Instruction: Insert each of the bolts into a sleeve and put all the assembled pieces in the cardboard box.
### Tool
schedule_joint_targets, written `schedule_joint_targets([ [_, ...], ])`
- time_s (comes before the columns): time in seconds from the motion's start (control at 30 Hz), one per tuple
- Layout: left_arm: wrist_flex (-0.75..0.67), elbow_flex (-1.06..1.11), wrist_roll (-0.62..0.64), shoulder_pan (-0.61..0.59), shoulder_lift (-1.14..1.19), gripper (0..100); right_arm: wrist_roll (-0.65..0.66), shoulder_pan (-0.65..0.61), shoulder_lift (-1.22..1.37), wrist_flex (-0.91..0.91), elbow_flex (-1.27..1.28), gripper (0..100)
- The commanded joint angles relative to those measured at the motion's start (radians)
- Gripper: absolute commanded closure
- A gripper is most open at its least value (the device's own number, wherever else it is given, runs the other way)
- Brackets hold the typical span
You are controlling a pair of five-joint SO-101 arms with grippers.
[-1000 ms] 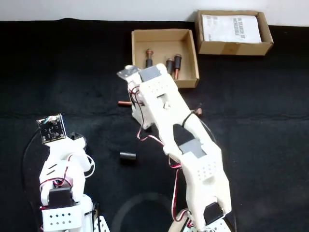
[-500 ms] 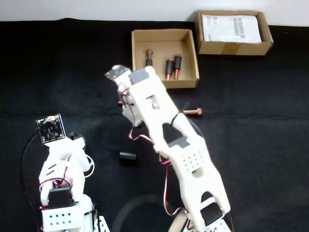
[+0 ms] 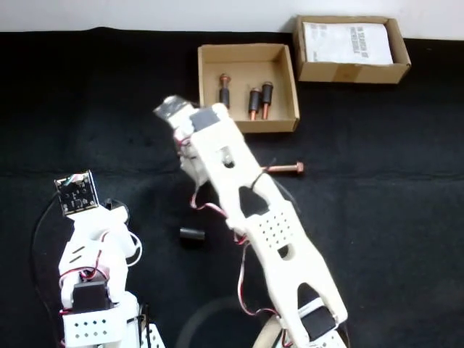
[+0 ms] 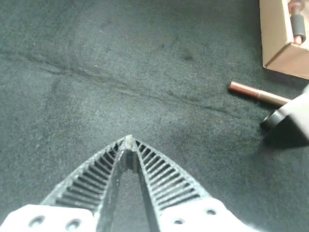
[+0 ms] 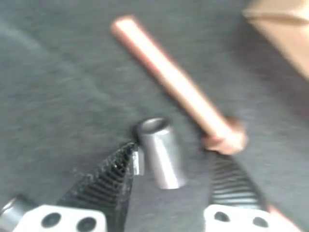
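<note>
Bolt (image 4: 256, 94): copper-toned metal, threaded end, dull sheen.
Sleeve (image 5: 159, 152): smooth grey metal, slightly glossy.
Table cloth (image 4: 96, 58): black, matt, felt-like.
Cardboard box (image 3: 246, 49): brown, matt card.
Left gripper (image 4: 129, 142): dark ribbed plastic.
Arm shell (image 3: 279, 243): smooth white plastic.

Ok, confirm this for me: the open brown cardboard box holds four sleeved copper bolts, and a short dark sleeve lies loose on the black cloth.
Wrong on the count: the open brown cardboard box holds three sleeved copper bolts, not four, as the high view shows. The short dark sleeve does lie loose on the black cloth.
</note>
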Motion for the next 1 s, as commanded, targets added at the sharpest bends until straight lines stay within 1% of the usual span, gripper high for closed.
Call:
schedule_joint_targets([
  [0.0,-0.006,0.019,0.002,-0.008,-0.007,99,0.002,-0.013,0.053,0.007,-0.102,97.0],
  [0.1,-0.006,0.019,0.002,-0.008,-0.007,99,0.000,-0.013,0.073,0.019,-0.157,99.2],
  [0.23,-0.006,0.019,0.002,-0.008,-0.007,99,0.000,-0.012,0.071,0.097,-0.225,99.1],
  [0.27,-0.006,0.019,0.002,-0.008,-0.007,99,0.000,-0.012,0.071,0.128,-0.266,99.1],
  [0.47,-0.006,0.019,0.000,-0.008,-0.007,99,-0.002,0.036,0.007,0.131,-0.555,99.1],
  [0.5,-0.006,0.019,0.000,-0.008,-0.007,99,-0.017,0.047,-0.019,0.130,-0.593,99.1],
  [0.57,-0.006,0.019,0.000,-0.008,-0.007,99,-0.092,0.071,-0.084,0.130,-0.644,99.1],
  [0.7,-0.002,0.019,-0.002,-0.008,-0.007,99,-0.249,0.154,-0.271,0.130,-0.615,99.1],
  [0.8,0.000,0.019,-0.002,-0.008,-0.007,99,-0.275,0.216,-0.407,0.131,-0.575,99.1],
  [0.97,0.000,0.019,-0.002,-0.008,-0.007,99,-0.275,0.302,-0.650,0.131,-0.440,99.1],
])
